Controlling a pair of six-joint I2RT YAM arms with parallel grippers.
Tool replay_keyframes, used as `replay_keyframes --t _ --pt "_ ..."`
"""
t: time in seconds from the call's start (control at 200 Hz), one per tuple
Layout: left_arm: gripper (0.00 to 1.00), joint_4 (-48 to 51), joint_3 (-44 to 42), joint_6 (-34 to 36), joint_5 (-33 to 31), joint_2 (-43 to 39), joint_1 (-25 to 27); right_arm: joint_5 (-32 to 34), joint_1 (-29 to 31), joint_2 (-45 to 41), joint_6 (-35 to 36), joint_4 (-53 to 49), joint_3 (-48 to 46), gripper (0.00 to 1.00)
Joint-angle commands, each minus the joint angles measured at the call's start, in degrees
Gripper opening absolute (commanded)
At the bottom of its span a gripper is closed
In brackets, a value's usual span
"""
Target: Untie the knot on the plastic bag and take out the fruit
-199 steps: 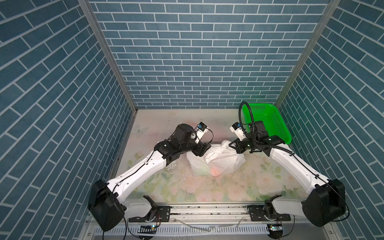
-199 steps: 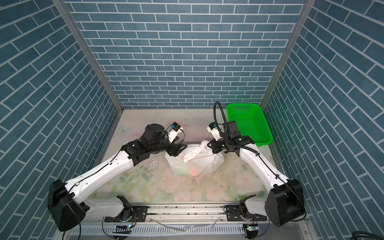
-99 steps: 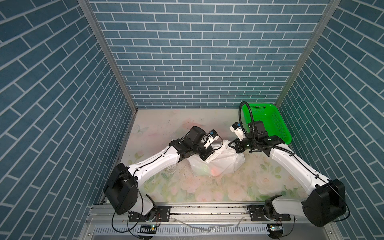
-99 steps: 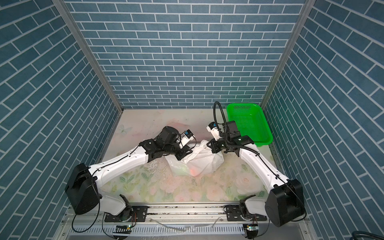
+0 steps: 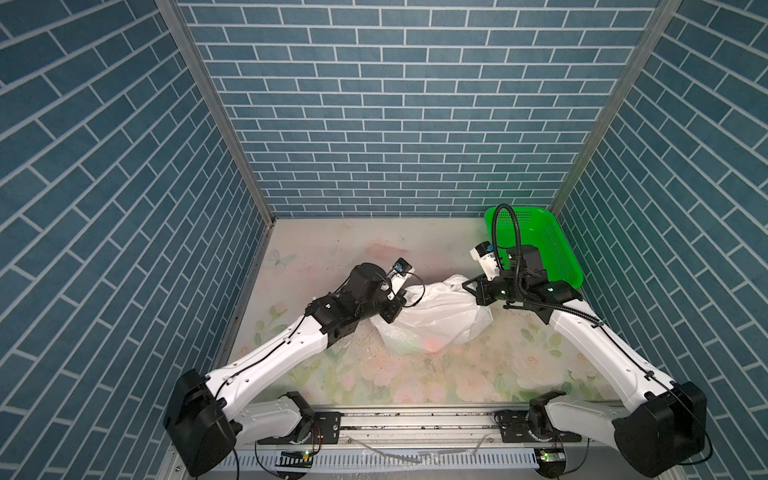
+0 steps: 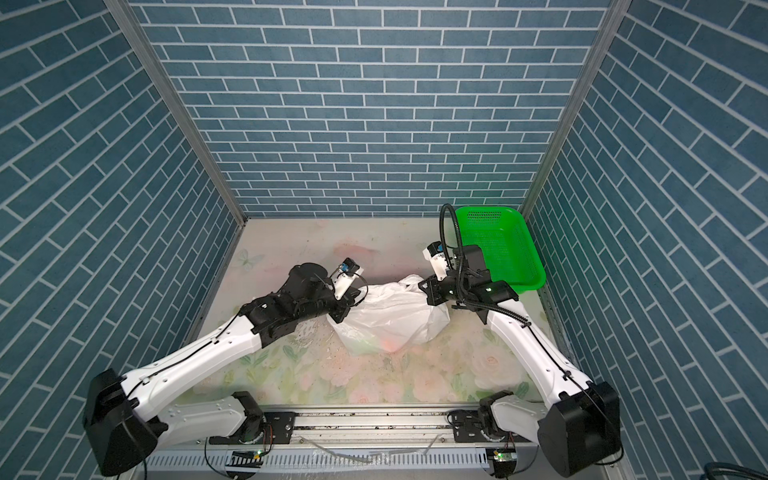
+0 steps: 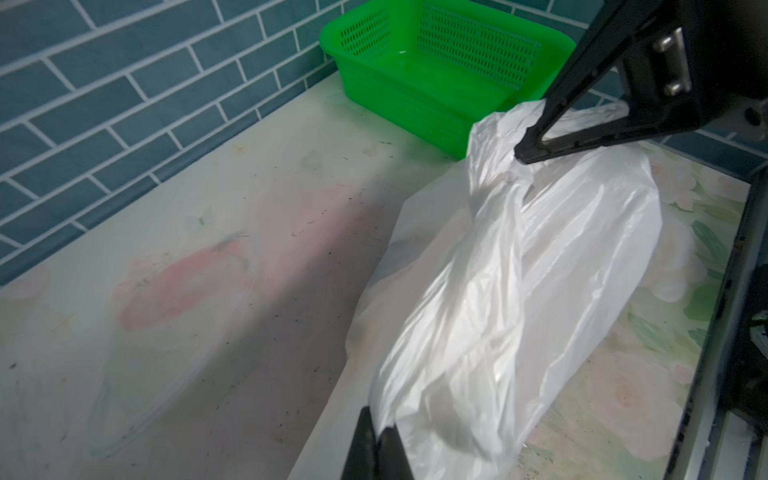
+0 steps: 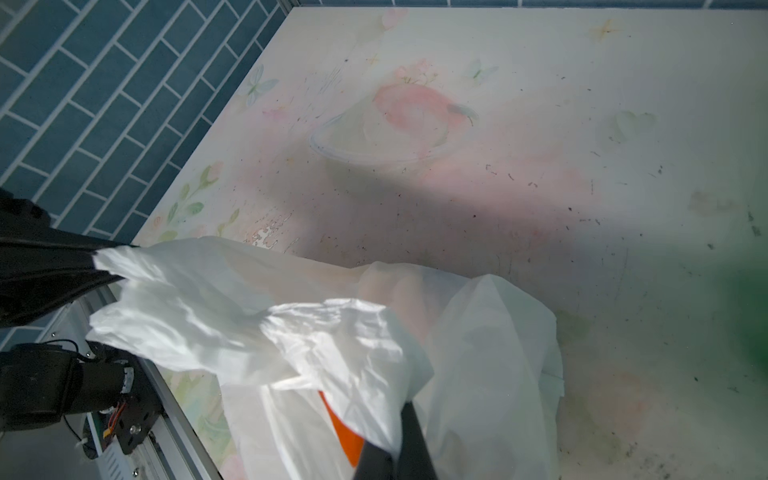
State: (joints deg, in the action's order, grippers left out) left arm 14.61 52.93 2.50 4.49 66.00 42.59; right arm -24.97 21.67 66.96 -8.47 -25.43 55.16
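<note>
The left gripper (image 7: 376, 435) and right gripper (image 8: 395, 452) each clenched the plastic bag (image 5: 436, 309); only the right wrist view showed an orange fruit (image 8: 345, 436) clearly inside.

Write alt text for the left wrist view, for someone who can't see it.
A white bag is stretched over the floral table: the left gripper pinches its near end, the right gripper its far end. A green basket stands behind, by the brick wall.
</note>
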Motion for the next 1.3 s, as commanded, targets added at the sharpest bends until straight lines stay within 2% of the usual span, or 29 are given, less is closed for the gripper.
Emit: replay_keyframes --t 0.0,0.12,0.245,0.45,0.58,0.755,0.91,1.295 --pt "0.00 0.62 -3.72 -2.27 -7.74 -4.54 -1.92 4.49 -3.32 -1.90 -8.04 1.52 -4.60 0.00" --pt "0.00 0.18 -7.43 -4.57 -10.38 -8.44 -2.42 7.40 -4.33 -2.90 -12.77 1.61 -7.91 0.00" --pt "0.00 -0.23 -10.01 -7.51 -10.65 -10.31 -2.42 6.68 -4.36 -3.59 -15.87 3.83 -11.23 0.00" --pt "0.00 -7.15 -10.93 -7.00 -14.75 -8.65 -2.58 5.46 -4.29 -4.48 -19.21 9.26 -15.10 0.00" --pt "0.00 -11.97 -6.63 -4.85 -12.06 -2.84 -6.02 7.11 -4.35 -2.38 -18.10 9.93 -12.18 0.00" --pt "0.00 -19.30 -2.92 -2.54 -8.48 4.29 -10.50 9.85 -6.23 3.35 -16.20 16.41 -8.08 0.00" --pt "0.00 -23.97 -0.71 -1.63 -7.11 9.33 -13.41 9.54 -8.69 9.66 -14.21 22.00 -3.27 0.00" --pt "0.00 -29.90 8.68 0.13 -4.00 18.52 -17.66 5.94 -12.51 18.99 -12.54 24.38 7.10 0.00"
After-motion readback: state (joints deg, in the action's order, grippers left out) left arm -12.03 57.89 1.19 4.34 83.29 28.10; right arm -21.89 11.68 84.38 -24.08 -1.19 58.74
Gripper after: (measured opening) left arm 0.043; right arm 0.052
